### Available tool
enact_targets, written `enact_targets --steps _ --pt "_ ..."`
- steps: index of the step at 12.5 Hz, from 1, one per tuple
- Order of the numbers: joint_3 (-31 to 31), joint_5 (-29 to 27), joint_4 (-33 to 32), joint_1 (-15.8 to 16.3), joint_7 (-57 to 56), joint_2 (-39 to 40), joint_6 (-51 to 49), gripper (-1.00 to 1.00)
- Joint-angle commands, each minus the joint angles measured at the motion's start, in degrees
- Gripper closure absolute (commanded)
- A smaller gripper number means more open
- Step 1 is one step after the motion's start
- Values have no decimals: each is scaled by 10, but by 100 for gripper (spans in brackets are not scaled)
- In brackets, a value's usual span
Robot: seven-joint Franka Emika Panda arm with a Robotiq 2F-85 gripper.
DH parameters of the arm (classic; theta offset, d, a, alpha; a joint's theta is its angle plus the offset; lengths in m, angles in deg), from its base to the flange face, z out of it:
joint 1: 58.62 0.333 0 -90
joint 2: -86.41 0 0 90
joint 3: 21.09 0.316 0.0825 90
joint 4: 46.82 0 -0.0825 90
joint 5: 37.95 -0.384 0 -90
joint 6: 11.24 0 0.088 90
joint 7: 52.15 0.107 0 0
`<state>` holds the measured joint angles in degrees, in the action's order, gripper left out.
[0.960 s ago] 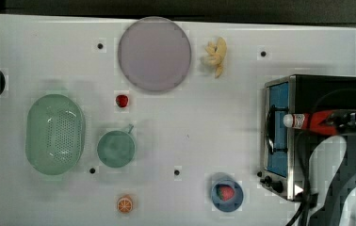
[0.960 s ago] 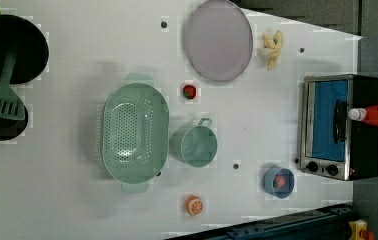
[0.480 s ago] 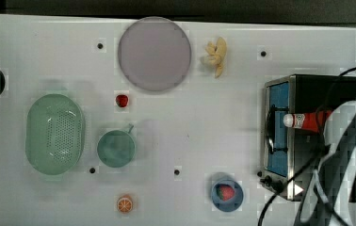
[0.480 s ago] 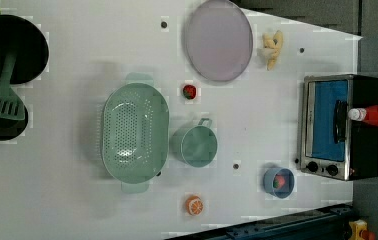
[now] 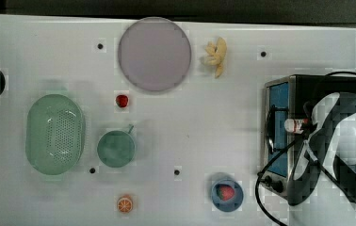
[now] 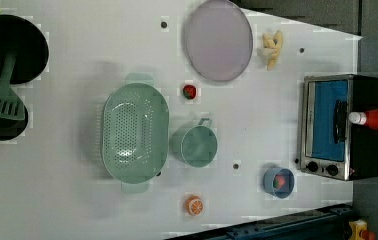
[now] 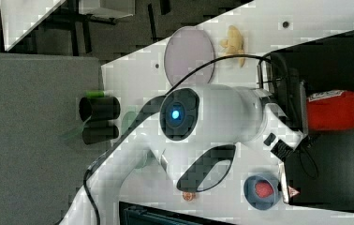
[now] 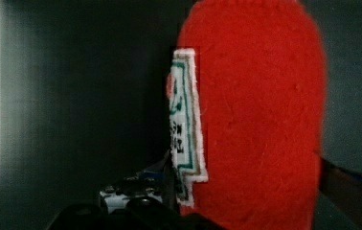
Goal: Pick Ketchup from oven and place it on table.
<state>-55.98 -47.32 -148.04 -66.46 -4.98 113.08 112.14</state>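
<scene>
At the right edge of the top view we see the oven point(image 5: 303, 132) standing on the white tabletop point(image 5: 190, 136), its blue glass door facing the frame's left. The ketchup point(image 6: 374, 119) lies on its side on top of the oven, white cap toward the door; in the left view it sits at the far right, about mid-height. In the right view the white arm reaches across the frame to the red bottle point(image 7: 336, 110) on the oven's black top. From the wrist camera the ketchup point(image 8: 260, 120) looms large between the fingers point(image 8: 346, 184) of the gripper point(image 8: 217, 201), which stands wide open on either side of it, not clamped. Elsewhere on the tabletop we find a round lilac plate point(image 5: 154, 53), a green colander point(image 5: 54, 134) and a green cup point(image 5: 115, 148).
</scene>
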Motion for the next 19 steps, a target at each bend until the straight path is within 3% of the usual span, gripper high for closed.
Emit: enact_targets --steps 1,4,7,13,19 --pt "-8 -28 9 -10 -18 -15 6 -100" --pt "-8 -29 5 -14 -18 -9 7 -91" --pt "-7 -30 5 -13 -19 -10 8 -24" --pt "-7 -11 60 6 -46 -47 -8 -24" --pt "26 19 110 104 -80 -128 -180 -24"
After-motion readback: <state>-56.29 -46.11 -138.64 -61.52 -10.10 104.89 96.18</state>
